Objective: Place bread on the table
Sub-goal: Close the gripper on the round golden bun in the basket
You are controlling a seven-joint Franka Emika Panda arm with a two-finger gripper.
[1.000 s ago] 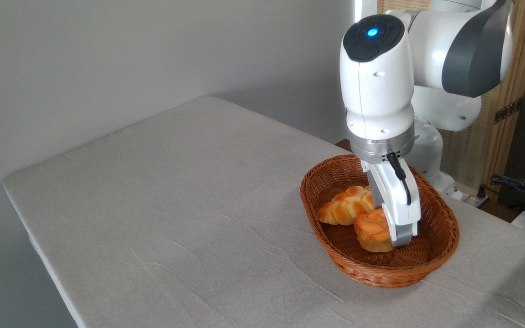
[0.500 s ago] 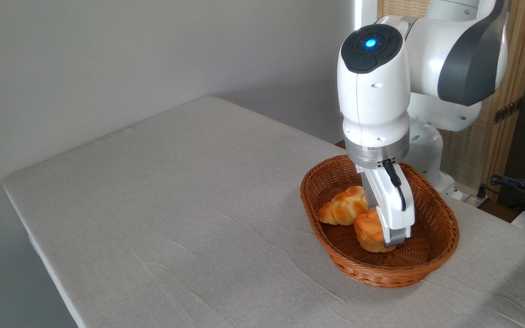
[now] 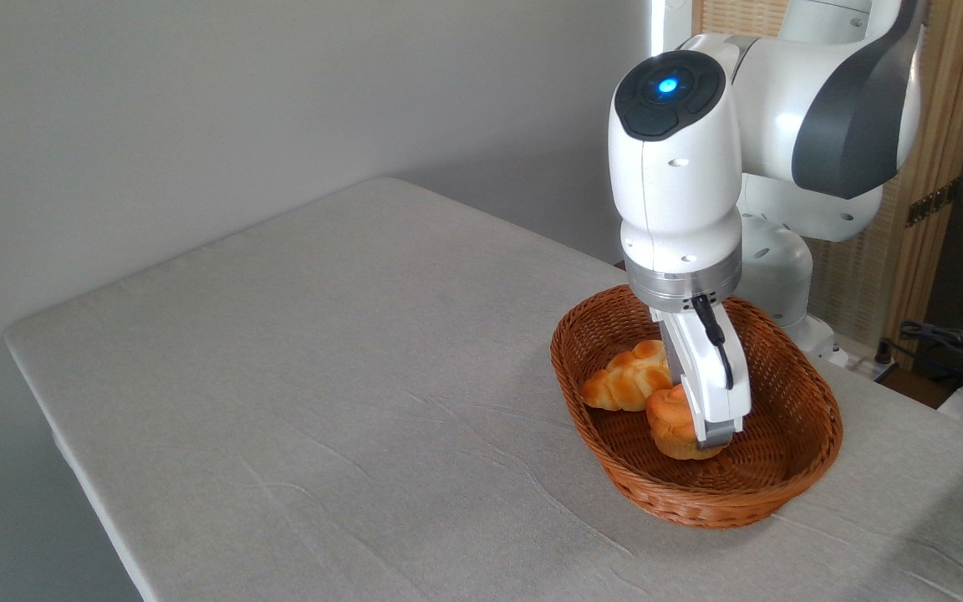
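Still basket-bound: bread [image 3: 672, 422], hand [image 3: 703, 435] around it.

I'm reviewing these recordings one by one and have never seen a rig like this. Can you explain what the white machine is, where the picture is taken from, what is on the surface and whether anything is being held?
The white machine is a robot arm with a two-finger gripper at its end. One fixed camera views it from across the table, which is covered in light grey cloth. On the table stands a brown wicker basket. Inside it lie two breads: a longer braided loaf and a small round bun, the bread. The gripper reaches down into the basket and sits right against the bun, starting to close on it, though one finger is hidden; it is still wide open, so the bun is not held yet. The bun is still in the basket.
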